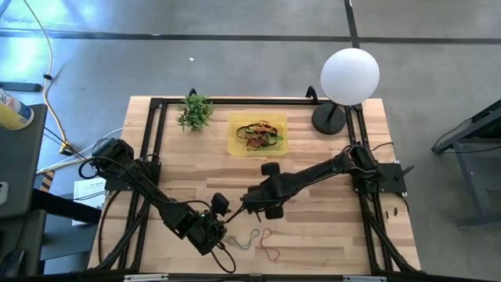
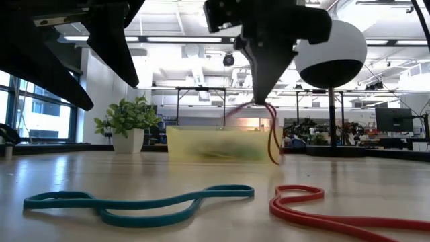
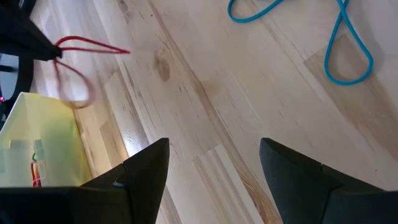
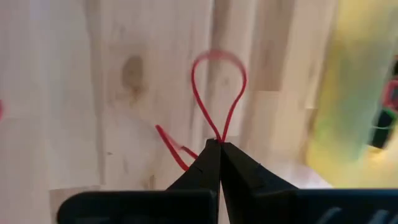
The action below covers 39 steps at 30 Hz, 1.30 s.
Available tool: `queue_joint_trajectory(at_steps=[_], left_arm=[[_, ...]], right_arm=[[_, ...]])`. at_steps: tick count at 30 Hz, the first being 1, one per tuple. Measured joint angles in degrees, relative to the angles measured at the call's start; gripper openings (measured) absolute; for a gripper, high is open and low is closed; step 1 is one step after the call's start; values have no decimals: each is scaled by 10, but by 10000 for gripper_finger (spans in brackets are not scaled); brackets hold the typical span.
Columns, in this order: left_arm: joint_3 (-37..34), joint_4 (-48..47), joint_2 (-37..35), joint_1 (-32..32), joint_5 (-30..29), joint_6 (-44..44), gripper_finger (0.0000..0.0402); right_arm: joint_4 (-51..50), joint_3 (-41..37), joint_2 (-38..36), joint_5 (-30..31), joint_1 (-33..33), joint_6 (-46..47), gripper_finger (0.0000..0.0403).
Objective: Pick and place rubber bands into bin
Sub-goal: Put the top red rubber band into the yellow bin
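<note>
The bin [image 1: 257, 135], a shallow yellow tray, stands at the far middle of the table with several rubber bands [image 1: 260, 133] inside. My right gripper [image 1: 249, 205] hangs above the table's middle, shut on a thin red rubber band [image 2: 272, 138]. Near the front edge, a teal band [image 2: 134, 205] and a red band [image 2: 316, 208] lie flat on the wood. My left gripper [image 3: 214, 162] stands open over bare wood beside the teal band [image 3: 339, 37], with nothing between its fingers. My right gripper pinches the red band between its two fingertips at one point on its loop [image 4: 217, 138]. The fingers come steeply from above. One loop [image 4: 217, 93] sticks out past the tips and a shorter piece [image 4: 171, 146] to the side. The band hangs slack below the fingers, clear of the table.
A small green plant [image 1: 195, 112] stands left of the bin and a white globe lamp [image 1: 350, 76] on a black base at the far right. A black frame rims the table.
</note>
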Motion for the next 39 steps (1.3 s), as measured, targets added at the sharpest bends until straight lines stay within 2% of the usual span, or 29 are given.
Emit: queue_joint_trajectory(at_steps=[19, 31, 39], left_arm=[[0, 0, 0, 0, 0, 0, 238], [0, 2, 0, 0, 0, 0, 238], [0, 2, 0, 0, -13, 0, 238]], right_arm=[[-87, 90, 0, 123, -19, -4, 0], [-92, 92, -1, 179, -107, -44, 0], [-50, 91, -1, 178, -183, -104, 0]])
